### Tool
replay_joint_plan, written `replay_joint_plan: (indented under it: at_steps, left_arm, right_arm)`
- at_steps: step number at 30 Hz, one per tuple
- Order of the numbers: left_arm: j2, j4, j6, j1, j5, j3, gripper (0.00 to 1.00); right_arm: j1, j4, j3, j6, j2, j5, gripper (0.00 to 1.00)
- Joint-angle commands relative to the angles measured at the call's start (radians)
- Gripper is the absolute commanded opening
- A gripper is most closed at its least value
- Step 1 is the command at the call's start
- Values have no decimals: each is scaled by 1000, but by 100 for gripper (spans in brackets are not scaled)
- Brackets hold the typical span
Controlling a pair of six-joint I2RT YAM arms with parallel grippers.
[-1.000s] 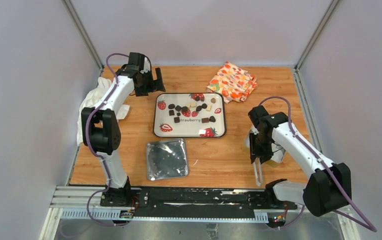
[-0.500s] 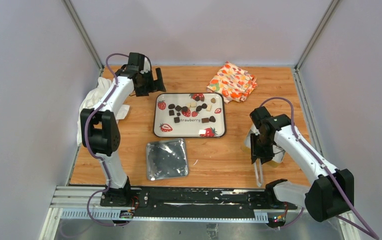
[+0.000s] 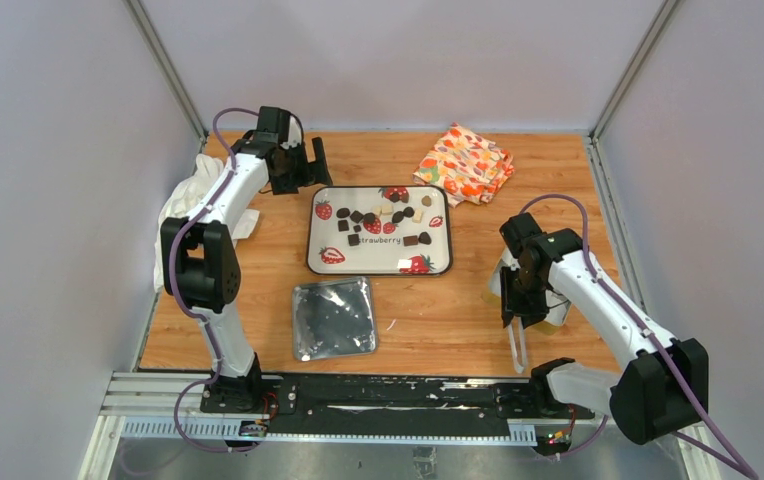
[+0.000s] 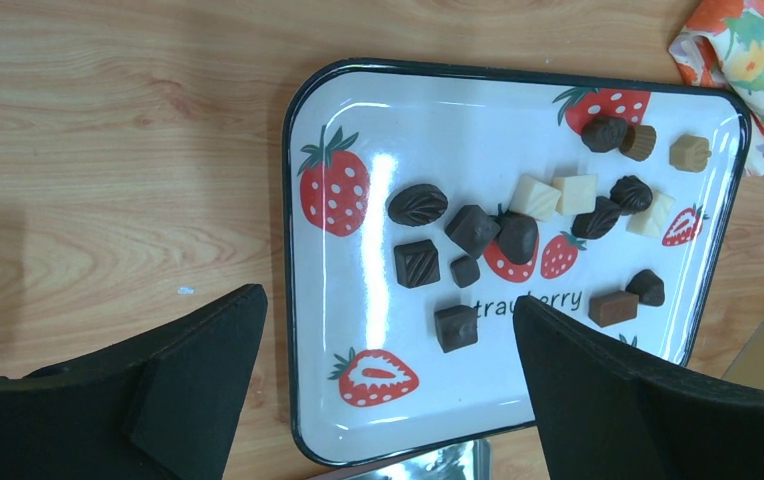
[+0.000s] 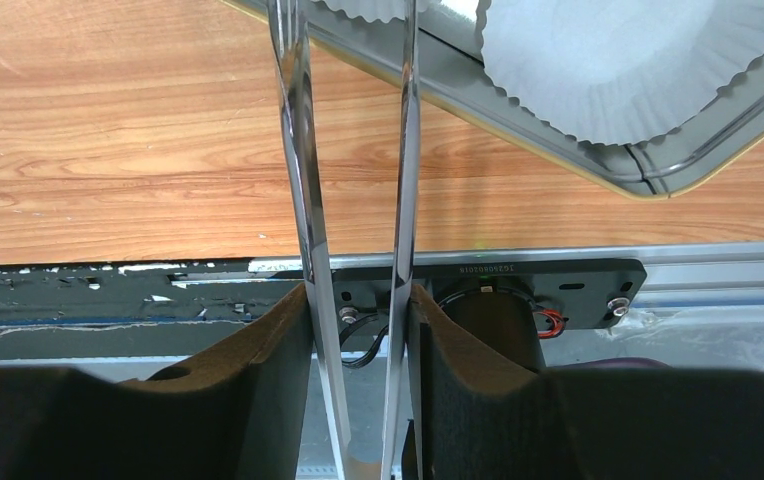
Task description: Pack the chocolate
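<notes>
**Right arm has tongs, chocolate all on the tray**

Right gripper [image 3: 516, 312] [image 5: 358, 330]: clamped on metal tongs [image 3: 516, 350] [image 5: 303, 150]. Both blades run between the pads, and there's a gap between the blades wherever they're in view. From above, the tongs point toward the near edge, over the table [image 3: 438, 320], right of centre. Can't see the tips in the wrist view.

Just beside that gripper is a gold-rimmed tin [image 3: 558, 320] [image 5: 648, 175] with a white pleated paper cup [image 5: 598, 60] in it. The arm covers most of the tin from above.

Left gripper [image 3: 303, 165] [image 4: 388, 305]: jaws wide apart, nothing between them. It sits up off the surface at the tray's far-left corner, camera looking down onto the tray.

Chocolate [image 3: 383, 222] [image 4: 473, 230]: loose pieces on the white strawberry-print tray [image 3: 310, 250] [image 4: 293, 300] at table centre.
- They're mostly in the far half, strung out across it.
- Mostly dark squares and rounds.
- Three cream cubes mid-row, a couple of tan ones toward the right end.
- Some pieces touch.

Around it:
- Foil box [image 3: 333, 318] [image 4: 438, 460] lies flat just near-side of the tray, toward its left. No chocolate visible in it.
- Patterned cloth [image 3: 465, 162] [image 4: 758, 50] is folded at the far right, close to the tray corner.
- White rag [image 3: 183, 205] is bunched at the left edge, beside the left arm.
</notes>
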Motion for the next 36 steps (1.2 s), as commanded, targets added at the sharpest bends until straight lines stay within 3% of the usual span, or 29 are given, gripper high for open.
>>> replay_joint_plan:
  at_steps: [1,17,20,22,25,30,36]
  left_arm:
    - [-33,1,8,-6,6,-3,100]
    - [-26,5,1,-7,2,0,100]
    - [-27,5,-1,-7,1,-3,100]
    - [-26,5,-1,-7,-2,-3,100]
    - [-29,5,1,-7,-3,-3,100]
    - [-49,5,10,-7,-19,-11,100]
    - [-71,-5,7,-5,-19,-15,100]
  right_arm:
    - [-13,-12,-8,8,-7,15,41]
    - [-13,1,-3,-4,12,16,43]
    - [-14,3,11,-3,7,15,33]
    - [-13,-2,33,-7,6,15,14]
    - [-13,-7,91,-19,16,42,2]
    - [-3,32,250,-68,93,7,4]
    - [94,34,507,-138,340,-71,6]
